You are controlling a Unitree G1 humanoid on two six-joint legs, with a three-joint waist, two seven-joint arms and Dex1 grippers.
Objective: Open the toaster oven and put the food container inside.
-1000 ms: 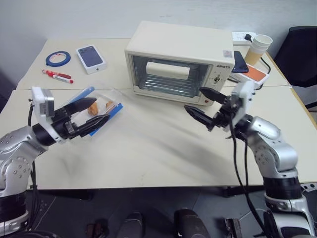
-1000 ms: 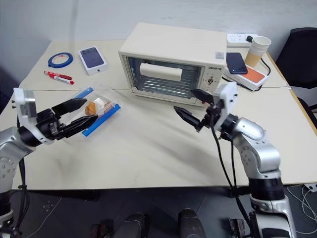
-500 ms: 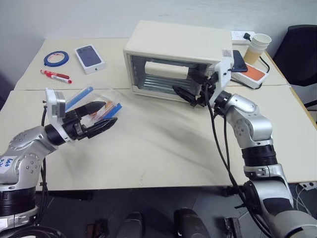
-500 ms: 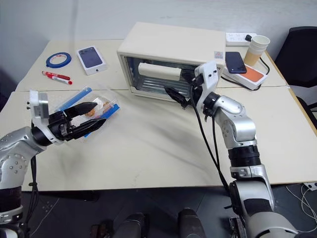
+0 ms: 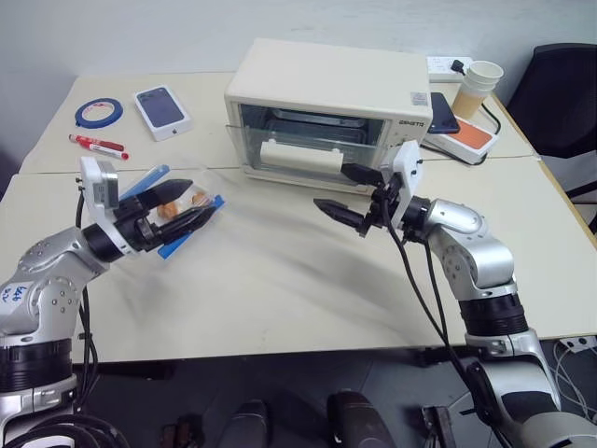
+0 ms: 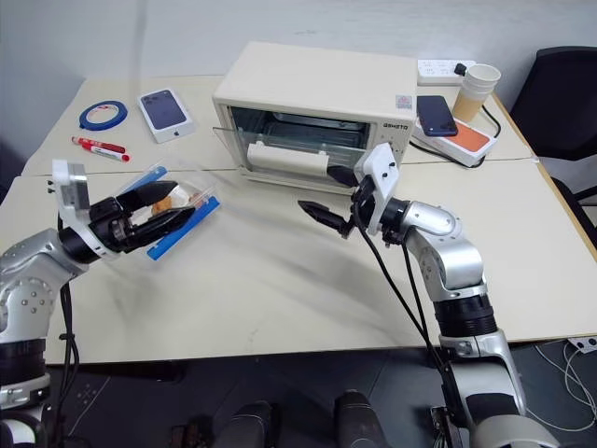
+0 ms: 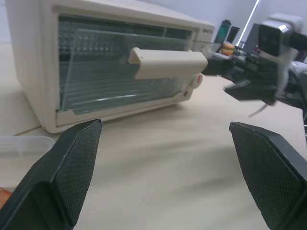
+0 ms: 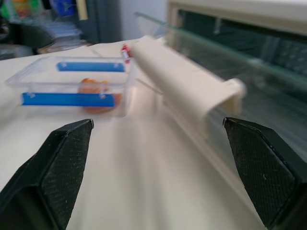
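We saw one boxy cream toaster oven point(image 5: 322, 107), glass door ajar; one clear plastic food container point(image 8: 72, 88), blue strips; left gripper point(image 5: 183, 209), right gripper point(image 5: 347, 194) both spread, empty.

I'm looking down at two cream tables point(image 5: 280, 280) pushed together, seam running across the middle. Plain pale wall point(image 5: 140, 33) behind them. There's a black chair point(image 5: 564, 93) off at the far right corner. Dark floor point(image 5: 280, 401) under the near edge. Lighting's even and soft, only faint shadows on the tabletop.
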